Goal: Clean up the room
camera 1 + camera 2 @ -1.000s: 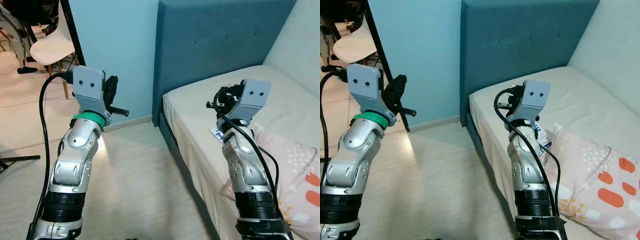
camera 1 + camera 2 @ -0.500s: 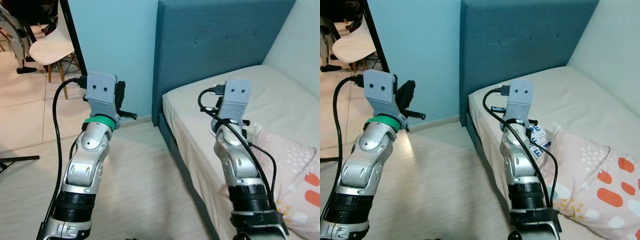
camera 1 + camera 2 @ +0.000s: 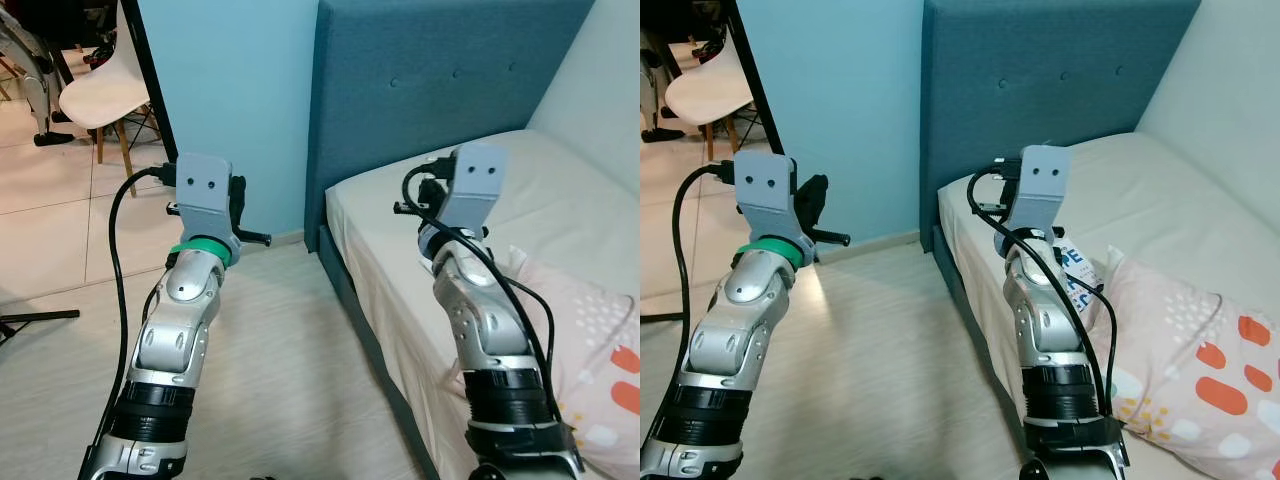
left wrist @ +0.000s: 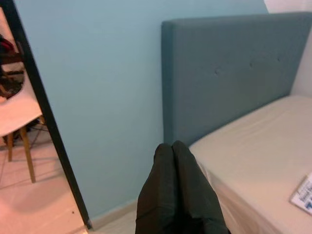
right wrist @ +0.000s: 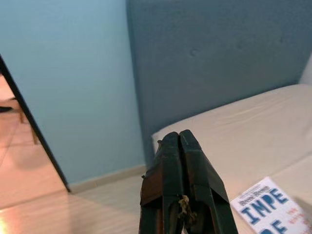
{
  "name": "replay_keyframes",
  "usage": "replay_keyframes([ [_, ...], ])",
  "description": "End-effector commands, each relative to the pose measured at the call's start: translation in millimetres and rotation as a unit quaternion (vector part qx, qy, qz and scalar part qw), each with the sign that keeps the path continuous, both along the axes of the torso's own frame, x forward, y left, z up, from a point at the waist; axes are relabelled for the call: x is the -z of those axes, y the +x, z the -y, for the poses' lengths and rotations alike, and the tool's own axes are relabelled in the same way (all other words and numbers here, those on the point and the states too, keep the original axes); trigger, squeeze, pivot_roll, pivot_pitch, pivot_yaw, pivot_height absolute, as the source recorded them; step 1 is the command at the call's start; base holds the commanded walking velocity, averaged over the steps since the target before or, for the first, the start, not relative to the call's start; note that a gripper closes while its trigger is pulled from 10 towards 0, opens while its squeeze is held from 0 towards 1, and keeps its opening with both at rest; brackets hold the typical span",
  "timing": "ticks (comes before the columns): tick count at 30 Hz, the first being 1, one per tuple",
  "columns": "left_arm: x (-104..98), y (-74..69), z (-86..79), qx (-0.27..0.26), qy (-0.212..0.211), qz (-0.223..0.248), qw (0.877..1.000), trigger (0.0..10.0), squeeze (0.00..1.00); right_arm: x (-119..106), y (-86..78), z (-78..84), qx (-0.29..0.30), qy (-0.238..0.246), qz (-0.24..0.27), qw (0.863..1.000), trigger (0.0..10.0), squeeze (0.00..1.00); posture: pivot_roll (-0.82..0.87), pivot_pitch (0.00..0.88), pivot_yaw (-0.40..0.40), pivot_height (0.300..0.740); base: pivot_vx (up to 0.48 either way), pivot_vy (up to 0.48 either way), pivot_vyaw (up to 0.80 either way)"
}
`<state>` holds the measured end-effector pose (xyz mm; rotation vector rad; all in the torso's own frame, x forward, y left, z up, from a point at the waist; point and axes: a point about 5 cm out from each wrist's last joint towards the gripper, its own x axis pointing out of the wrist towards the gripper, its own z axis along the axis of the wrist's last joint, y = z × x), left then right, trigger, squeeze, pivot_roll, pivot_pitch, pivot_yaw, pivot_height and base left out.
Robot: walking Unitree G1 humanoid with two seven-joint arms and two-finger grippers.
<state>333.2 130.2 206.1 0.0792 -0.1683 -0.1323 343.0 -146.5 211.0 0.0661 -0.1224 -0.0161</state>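
Left gripper pressed shut, fingers together, holding nothing, raised in the air over the floor beside the bed, pointing toward the blue wall and headboard. Right gripper likewise closed and empty, lifted above the bed's near edge. Below and to the right of its fingers, a white packet with blue lettering, lying flat on the beige sheet, not touched. Beside it, toward the right, a pink patterned pillow resting on the mattress. White chair well back on the tiled floor.
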Motion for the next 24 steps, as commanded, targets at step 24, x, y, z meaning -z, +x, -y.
replay_keyframes([
  [24, 2.8, 23.2, 2.3, 0.053, 0.037, -0.008, 0.998, 10.0, 0.0, 33.4, -42.3, 67.2, 0.086, -0.06, -0.054, 0.993, 10.0, 0.0, -0.14, 0.046, 0.109, 0.74, 0.0, 0.0, 0.0],
])
